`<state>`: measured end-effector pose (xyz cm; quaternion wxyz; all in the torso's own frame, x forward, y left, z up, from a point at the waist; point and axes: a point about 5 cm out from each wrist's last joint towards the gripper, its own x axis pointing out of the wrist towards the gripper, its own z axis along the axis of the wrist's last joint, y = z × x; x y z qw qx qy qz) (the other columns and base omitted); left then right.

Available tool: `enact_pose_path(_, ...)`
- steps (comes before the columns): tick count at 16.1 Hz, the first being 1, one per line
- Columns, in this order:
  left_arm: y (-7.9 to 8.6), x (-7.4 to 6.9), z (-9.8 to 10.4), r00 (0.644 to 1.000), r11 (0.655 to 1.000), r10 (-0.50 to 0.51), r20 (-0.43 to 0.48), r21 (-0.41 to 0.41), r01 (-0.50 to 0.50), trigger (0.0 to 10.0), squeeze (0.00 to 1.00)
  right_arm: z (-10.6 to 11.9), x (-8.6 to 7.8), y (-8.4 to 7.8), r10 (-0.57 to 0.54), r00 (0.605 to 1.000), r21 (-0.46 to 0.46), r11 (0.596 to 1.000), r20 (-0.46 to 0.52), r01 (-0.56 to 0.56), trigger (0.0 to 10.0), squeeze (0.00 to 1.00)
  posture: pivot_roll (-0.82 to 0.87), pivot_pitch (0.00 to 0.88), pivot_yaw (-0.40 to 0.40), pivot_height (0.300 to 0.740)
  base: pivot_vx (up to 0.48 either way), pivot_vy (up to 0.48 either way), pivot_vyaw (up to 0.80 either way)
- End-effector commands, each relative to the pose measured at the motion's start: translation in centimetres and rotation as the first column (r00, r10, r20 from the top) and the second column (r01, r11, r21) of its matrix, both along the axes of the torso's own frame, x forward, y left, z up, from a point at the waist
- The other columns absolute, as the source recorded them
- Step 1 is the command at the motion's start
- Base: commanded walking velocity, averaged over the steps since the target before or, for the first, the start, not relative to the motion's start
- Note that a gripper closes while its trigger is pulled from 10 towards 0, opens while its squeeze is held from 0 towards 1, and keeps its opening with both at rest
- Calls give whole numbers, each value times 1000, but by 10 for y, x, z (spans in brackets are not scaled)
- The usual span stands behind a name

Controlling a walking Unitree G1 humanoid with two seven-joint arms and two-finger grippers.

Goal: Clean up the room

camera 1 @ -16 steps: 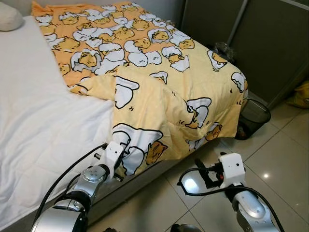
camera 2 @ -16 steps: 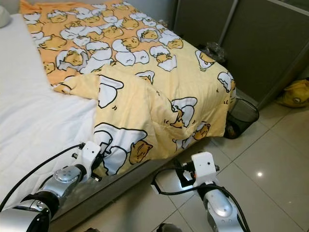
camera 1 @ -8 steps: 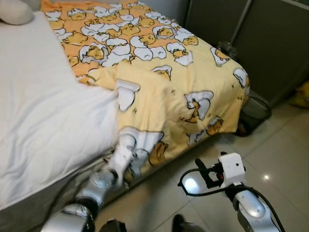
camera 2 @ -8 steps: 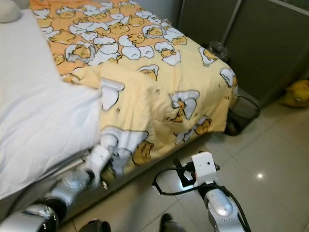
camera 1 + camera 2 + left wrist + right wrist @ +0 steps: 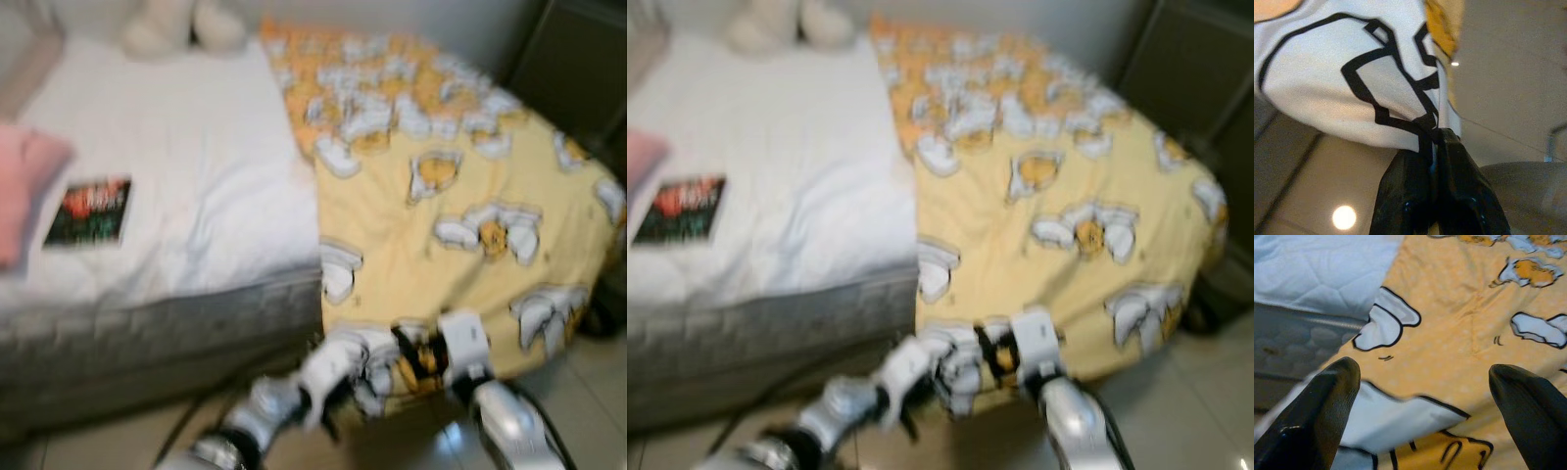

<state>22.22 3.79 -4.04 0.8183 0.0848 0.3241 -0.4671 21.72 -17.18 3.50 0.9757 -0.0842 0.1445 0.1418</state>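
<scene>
Yellow cotton printed with white-and-orange cartoon eggs, the quilt (image 5: 460, 196) covered the bed's right half from about 12 o'clock to 4 o'clock in the blurred head views, and its near edge hung over the side of the mattress (image 5: 167, 323) toward the tiled floor (image 5: 1508, 73). The left half lay bare as a white sheet (image 5: 186, 186), with a dark book (image 5: 88, 211) flat on it at 9 o'clock, something pink (image 5: 24, 191) at the far left edge, and a pale plush toy (image 5: 181, 24) at 11 o'clock by the wall. The left gripper (image 5: 1436, 142) was at 6 o'clock, low against the hanging edge; in its wrist view the two black fingers (image 5: 1408, 191) were pressed together with a fold of the quilt's white, black-lined print pinched between their tips, the cloth bunched out beyond them above the floor. The right gripper (image 5: 1425, 377) hovered just beside it, at about 5 o'clock, pointed at the draped quilt; its fingers (image 5: 1317, 411) stood wide apart with nothing between them, the yellow cloth and the grey mattress side visible through the gap. Whether its tips touched the cloth could not be told. A dark cabinet (image 5: 1195, 59) stood at 2 o'clock beyond the foot of the bed.
</scene>
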Motion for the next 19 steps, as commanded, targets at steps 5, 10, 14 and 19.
enact_pose_path(5,-28,-32,-7,962,981,-37,-271,-192,-16,10000,0,-8,-9,-4,13,999,-27,1000,-41,-15,10000,0,-119,0,-44,740,0,0,0)
enact_pose_path(10,-40,-45,-5,944,950,-304,-129,-119,290,10000,0,-8,-10,-4,45,998,-34,998,-54,-47,10000,0,-122,0,-63,740,0,0,0)
enact_pose_path(14,-51,-39,6,917,911,-398,-43,-135,389,10000,1000,-7,-12,-7,66,996,-42,997,-66,-69,10000,0,-126,0,-72,740,0,0,0)
enact_pose_path(19,-66,-14,40,910,851,-414,-23,-366,378,10000,1000,-9,-13,-5,91,993,-41,995,-82,-94,10000,0,-121,0,-72,740,0,0,0)
